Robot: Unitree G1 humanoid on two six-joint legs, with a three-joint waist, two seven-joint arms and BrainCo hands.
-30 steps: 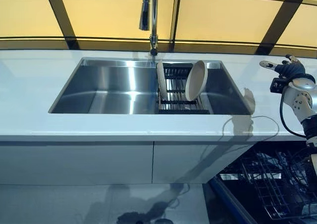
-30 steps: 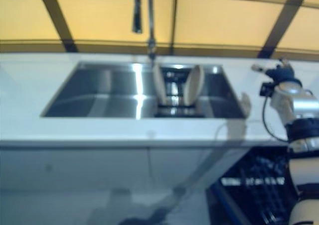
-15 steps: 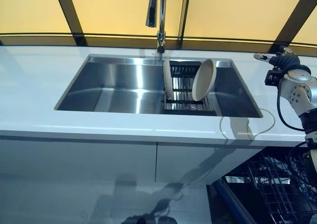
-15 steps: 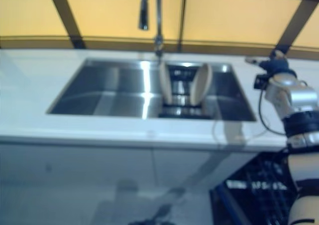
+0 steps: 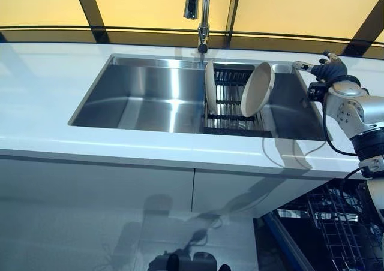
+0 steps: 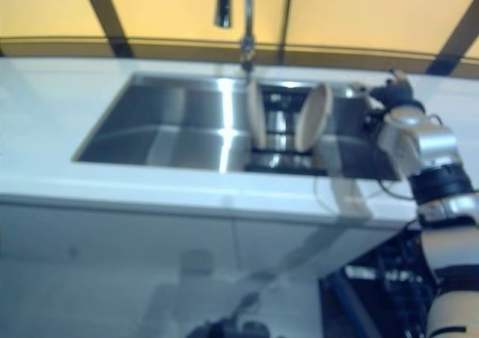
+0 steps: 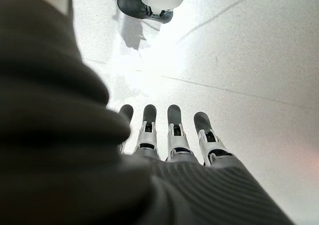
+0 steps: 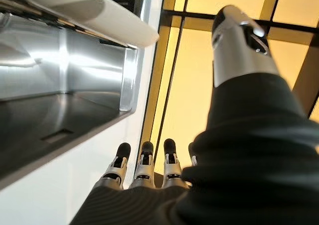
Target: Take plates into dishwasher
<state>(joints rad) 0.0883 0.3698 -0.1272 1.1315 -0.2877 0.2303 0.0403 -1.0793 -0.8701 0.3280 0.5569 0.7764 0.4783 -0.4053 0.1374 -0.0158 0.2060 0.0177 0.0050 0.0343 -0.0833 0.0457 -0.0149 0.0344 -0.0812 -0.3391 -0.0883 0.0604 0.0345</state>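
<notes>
Right hand open, dishwasher rack cut off

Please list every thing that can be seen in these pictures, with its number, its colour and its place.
plates: two, cream, standing on edge in the rack, the right one leaning to the right.
rack: one, black wire, in the right part of the sink.
sink: one, steel, set in the counter.
faucet: one, steel, behind the sink.
counter: one, white, around the sink.
dishwasher basket: one, dark wire, low on the right, pulled out.
right hand: open, above the counter at the sink's right end.
left hand: open, pointing at the floor.
</notes>
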